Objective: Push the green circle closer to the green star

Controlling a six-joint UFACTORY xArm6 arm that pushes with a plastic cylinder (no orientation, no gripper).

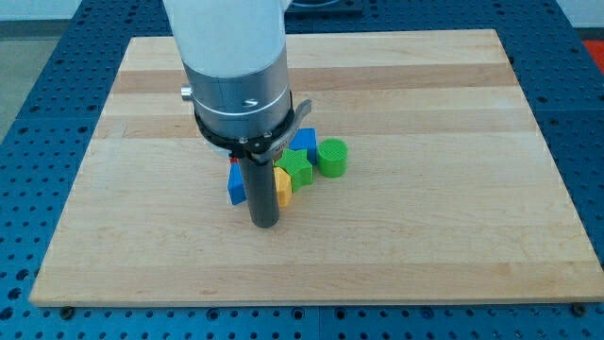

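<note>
The green circle point(331, 158) lies on the wooden board a little right of centre. The green star point(297, 170) lies just to its left, almost touching it. My tip point(263, 225) rests on the board below and left of the star, close to a yellow block point(282, 184). The rod hides part of the cluster of blocks behind it.
A blue block point(303, 141) sits above the green star and another blue block point(236, 184) lies left of the rod. A sliver of a red block point(232, 161) shows above it. The wooden board point(453, 236) lies on a blue perforated table.
</note>
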